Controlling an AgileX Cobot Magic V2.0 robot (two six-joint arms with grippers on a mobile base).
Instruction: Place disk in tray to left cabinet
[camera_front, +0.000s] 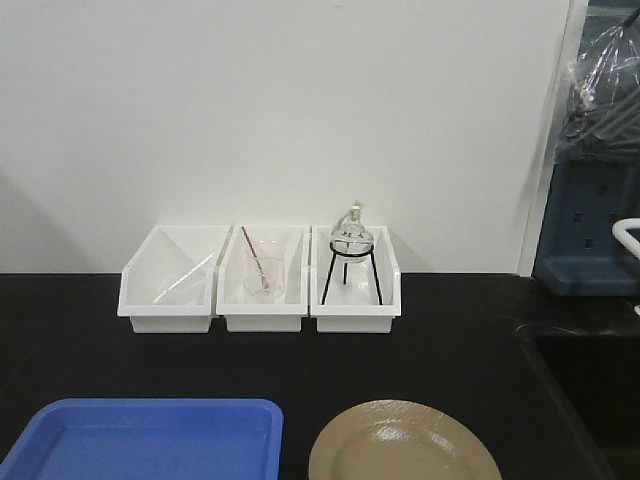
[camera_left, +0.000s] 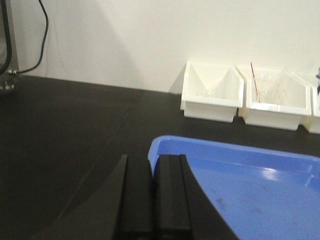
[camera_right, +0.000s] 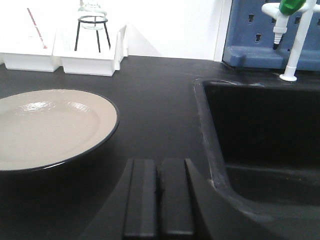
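Black counter carries the disk just right of the tray, not touching. Left gripper and right gripper both rest with fingers together, holding nothing. Best: open the right gripper wide, pinch the disk's near rim firmly, lift level.

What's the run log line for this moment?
disk: on counter, right of tray, apart | tray: empty | left end effector: shut, empty, near tray corner | right end effector: shut, empty, beside disk

Plain white wall, black countertop
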